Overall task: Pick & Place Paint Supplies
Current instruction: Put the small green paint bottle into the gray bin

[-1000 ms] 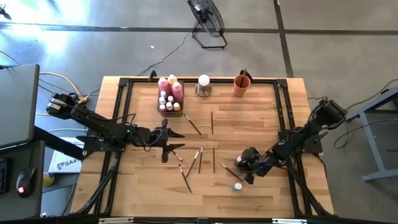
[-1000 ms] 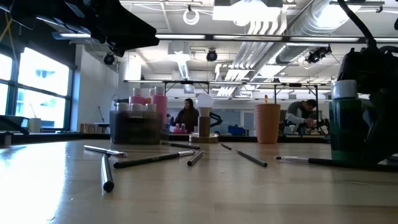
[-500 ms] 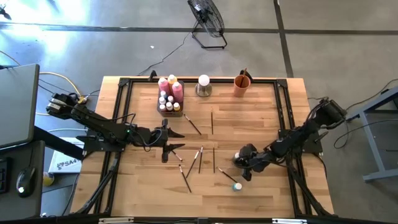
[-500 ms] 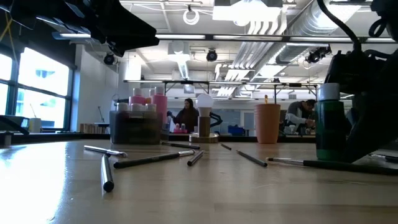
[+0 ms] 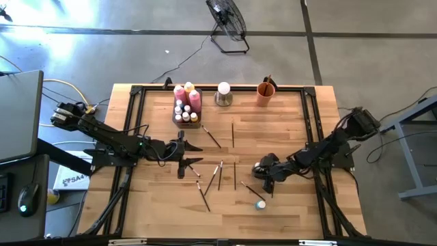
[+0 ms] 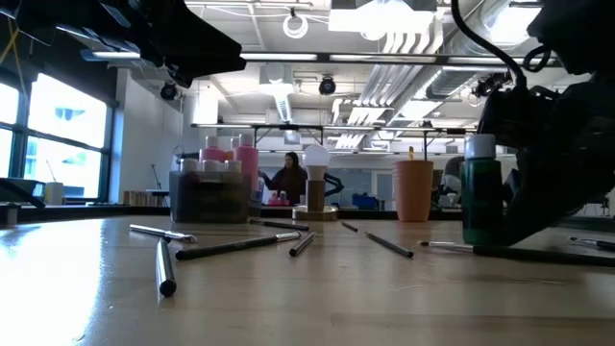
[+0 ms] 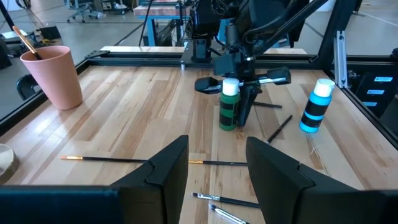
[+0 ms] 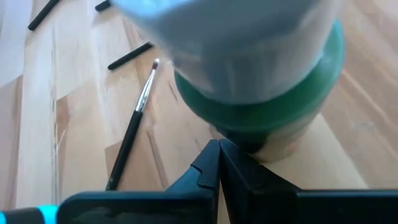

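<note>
Paint supplies are split between two containers and the open surface (image 5: 287,123). The grey tray (image 6: 207,202) at the far edge is the biggest holder. It carries the pink bottles (image 5: 179,91) upright at its far end, with the tiny white-capped bottles (image 5: 183,113) packed in front of them. The orange cup (image 7: 53,74), also at the far edge, holds one brush (image 7: 22,37) leaning handle-down, its tip above the rim.

A green bottle (image 7: 228,109) stands upright on the surface, white cap up. My right tool (image 8: 219,152) is clenched with nothing in it, its closed tips low at the bottle's base; I cannot tell if they touch. A blue bottle (image 7: 317,107) stands upright near it, apart from both tools.

My left tool (image 5: 193,155) hovers left of centre, released and empty.

Loose brushes lie flat mid-surface. One (image 5: 232,134) has its long axis running from the far edge to the near edge, and another (image 5: 211,137) lies diagonally beside it. A pair (image 5: 220,175) nearer me point roughly the same far-to-near way.
</note>
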Robot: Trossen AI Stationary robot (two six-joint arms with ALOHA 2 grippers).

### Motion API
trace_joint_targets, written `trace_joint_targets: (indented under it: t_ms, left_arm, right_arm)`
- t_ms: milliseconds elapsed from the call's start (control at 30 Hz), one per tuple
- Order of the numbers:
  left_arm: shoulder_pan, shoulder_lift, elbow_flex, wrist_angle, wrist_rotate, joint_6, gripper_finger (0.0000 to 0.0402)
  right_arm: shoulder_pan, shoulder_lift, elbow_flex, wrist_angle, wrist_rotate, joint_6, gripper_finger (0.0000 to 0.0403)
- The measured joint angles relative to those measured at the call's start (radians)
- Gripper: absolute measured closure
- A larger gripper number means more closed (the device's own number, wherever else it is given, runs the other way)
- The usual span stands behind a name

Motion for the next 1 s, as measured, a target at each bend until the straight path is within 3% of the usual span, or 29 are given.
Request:
trace_joint_targets:
  t_ms: [667, 1000]
  left_arm:
    - [0.0, 0.0, 0.0, 0.0, 0.0, 0.0, 0.0242]
    - [0.0, 0.0, 0.0, 0.0, 0.0, 0.0, 0.0242]
  right_arm:
    - [-0.041, 0.0, 0.0, 0.001, -0.025, -0.042, 0.0401]
    - [-0.124, 0.0, 0.0, 0.007, -0.104, -0.099, 0.0401]
